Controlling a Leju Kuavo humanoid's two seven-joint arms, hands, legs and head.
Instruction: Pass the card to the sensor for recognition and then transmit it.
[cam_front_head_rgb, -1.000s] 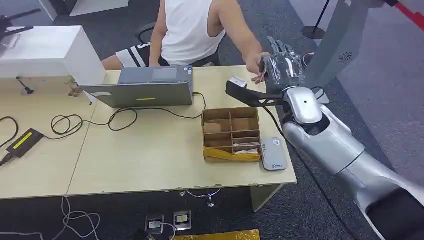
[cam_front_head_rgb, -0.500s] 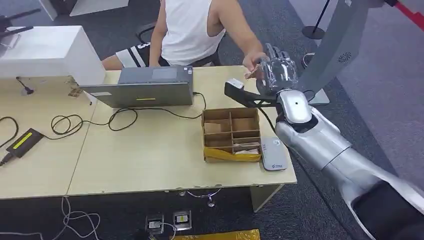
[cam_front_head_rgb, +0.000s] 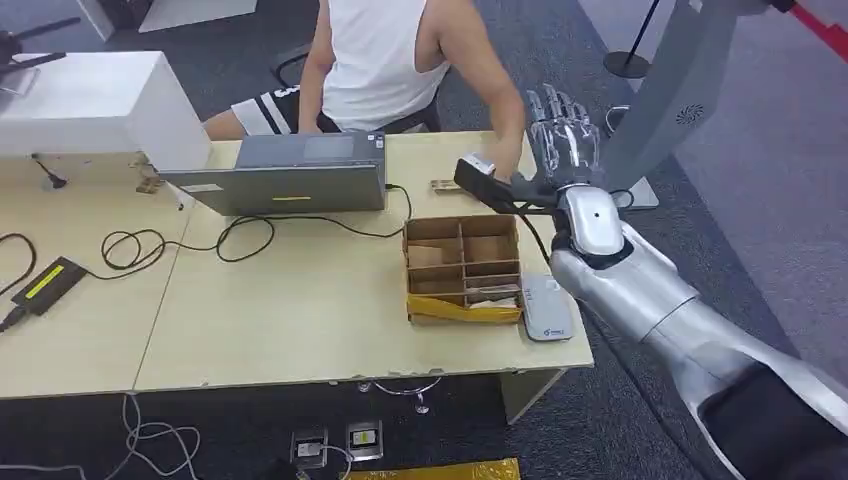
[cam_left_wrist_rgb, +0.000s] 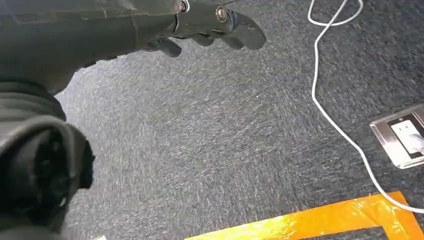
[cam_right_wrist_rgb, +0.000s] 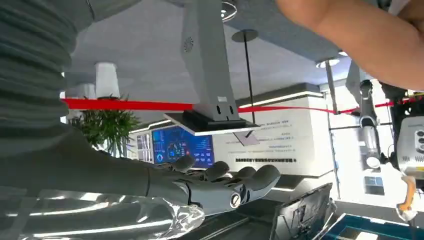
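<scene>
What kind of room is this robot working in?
Probably an office or showroom: a wooden desk with a laptop, grey carpet, and lit display screens behind a red barrier tape.

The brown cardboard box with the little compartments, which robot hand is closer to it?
The right. The right hand is raised with fingers spread just beyond the brown cardboard compartment box on the desk. The left hand hangs low over grey carpet floor, away from the desk.

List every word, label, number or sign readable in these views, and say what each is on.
None can be read for certain.
White sensor pad: small blue mark, too blurred.
Laptop: yellow strip and stickers, no legible letters.
Person's shorts: white numerals, partly hidden, unclear.
Blue wall screens and white wall panel: print too small.
</scene>
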